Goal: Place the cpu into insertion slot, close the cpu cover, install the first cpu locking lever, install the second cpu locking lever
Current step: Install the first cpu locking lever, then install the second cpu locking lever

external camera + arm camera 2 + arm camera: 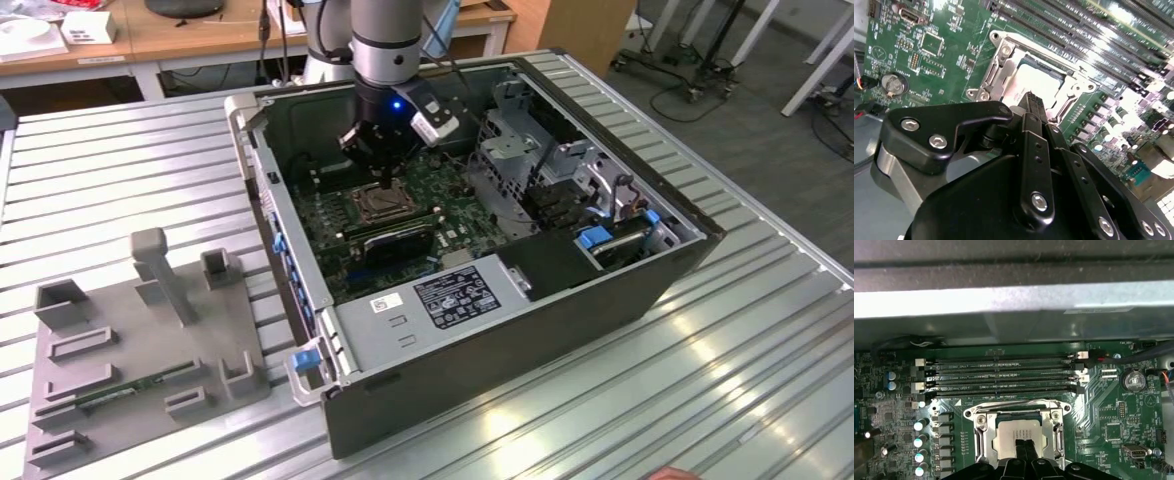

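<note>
The cpu cover lay shut over the cpu seated in the insertion slot; at six o'clock, the gripper stood pinched closed on its face, empty; light, slick, fragile chip, best held by edges

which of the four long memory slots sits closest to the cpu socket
The slot bordering the insertion slot rim, in the first wrist view; the other three lie beyond it, toward the case wall.

ext view high, oblique; wrist cams close, share cpu.
</note>
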